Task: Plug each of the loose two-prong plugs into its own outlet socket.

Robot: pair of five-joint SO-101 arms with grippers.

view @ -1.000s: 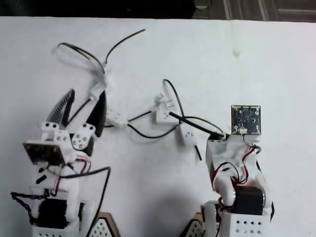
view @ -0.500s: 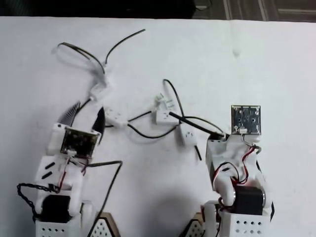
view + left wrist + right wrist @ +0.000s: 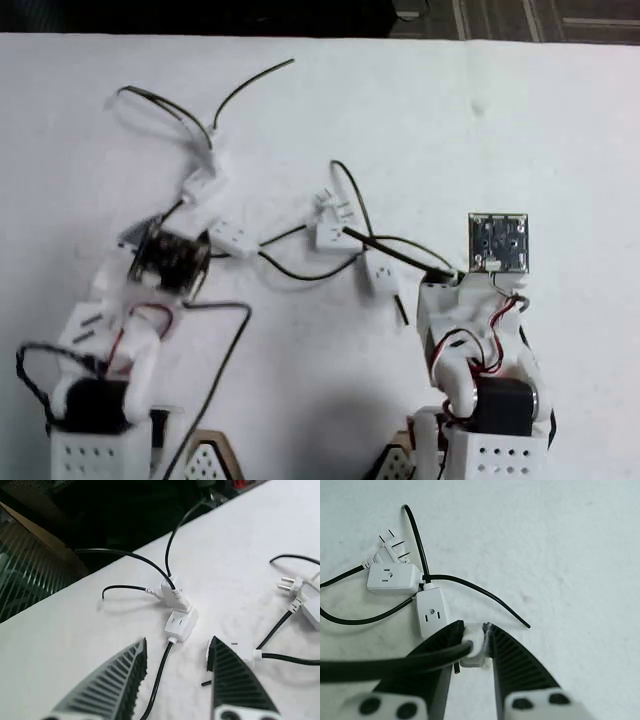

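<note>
The table (image 3: pixel 560 120) has a flat, matte white top with faint scuffs.

The right gripper (image 3: pixel 472 630) has 2 dark plastic fingers (image 3: pixel 520 665), ribbed on the inner faces and tapering to blunt tips. They are clamped on a small white plug (image 3: pixel 472 655) of glossy moulded plastic with rounded corners. The plug's prongs are hidden between the tips. Its black cord (image 3: pixel 380 667), smooth and round, runs out sideways across 1 finger.

The first socket (image 3: pixel 432 611) is a white rectangular block of hard, smooth plastic. It lies face up, showing 2 slots and 1 round hole, on the table just beyond the right gripper's tips.

The second socket (image 3: pixel 390 577) has the same block shape and the same face. It lies crosswise, corner to corner with the first socket.

The bare plug (image 3: pixel 387 550) is white with thin metal prongs exposed. It lies loose on the table against the second socket's far side and sits in no socket.

The left gripper (image 3: pixel 177 642) has the same ribbed dark fingers. Its jaws are spread wide with nothing between them, low over the table.

The third socket (image 3: pixel 181 625) is a white block lying ahead of that gap, with a black cord leaving its near end. The angled plug (image 3: pixel 172 592), white and wedge-shaped, sits against its far end. Whether it is seated cannot be told.

Any print on the blocks is too small to read.
</note>
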